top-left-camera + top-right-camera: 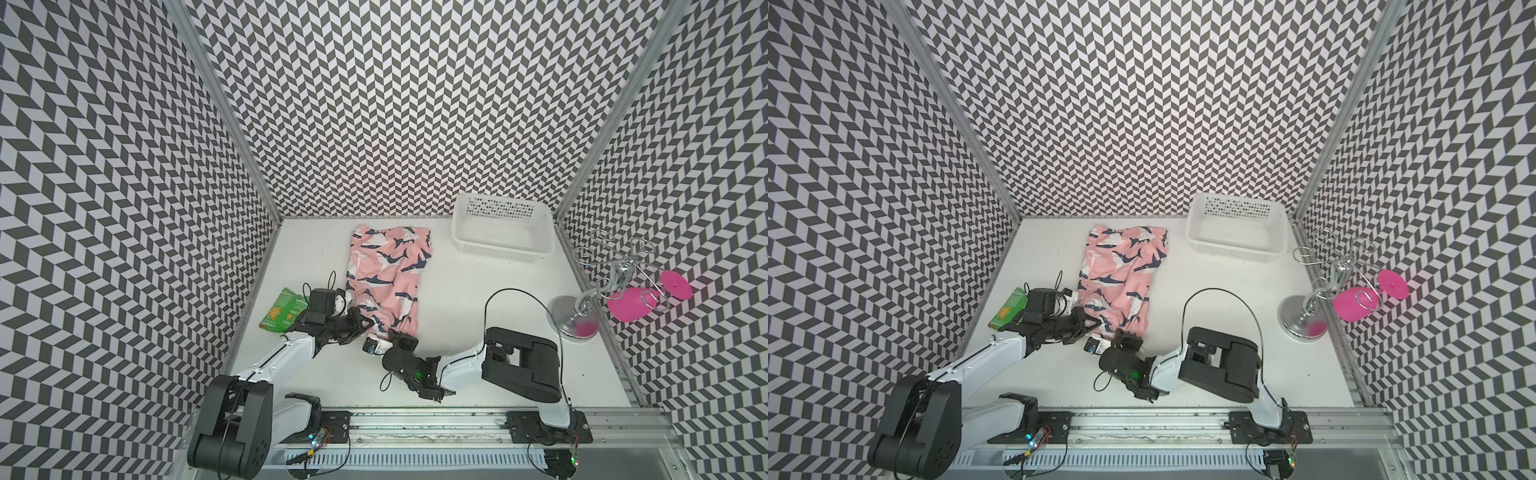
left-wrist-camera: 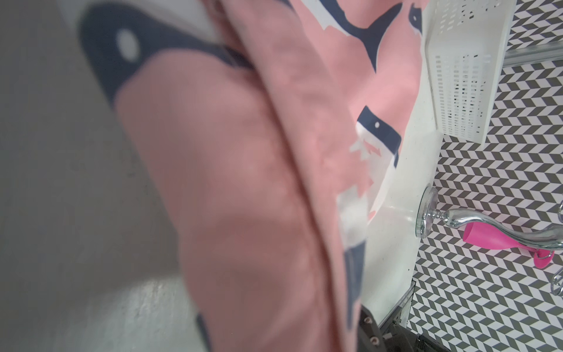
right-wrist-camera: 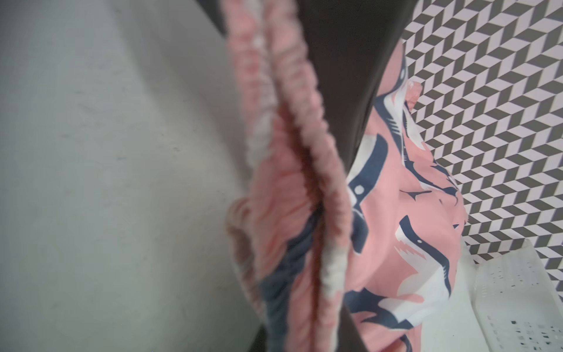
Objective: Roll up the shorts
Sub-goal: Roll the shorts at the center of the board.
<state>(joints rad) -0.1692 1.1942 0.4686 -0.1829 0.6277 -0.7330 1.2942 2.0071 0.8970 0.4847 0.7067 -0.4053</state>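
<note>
Top views: one shorts [image 1: 386, 266] (shark-print); left arm jaws clamp it, right arm jaws are closing on it.

I work in a lab-style robot test cell. Black-and-white chevron panels [image 1: 395, 104] fill the upper frame on three sides, framed by aluminium posts [image 1: 232, 124]. My arms [image 1: 286, 353] are bolted to a metal rail [image 1: 415, 419] along the bottom edge of a white tabletop [image 1: 457, 299].

The pink shorts [image 1: 388, 270], printed with navy-and-white sharks, lay stretched lengthwise on the white tabletop [image 1: 457, 311], their gathered waistband [image 3: 304, 146] bunched at the end nearest me.
</note>
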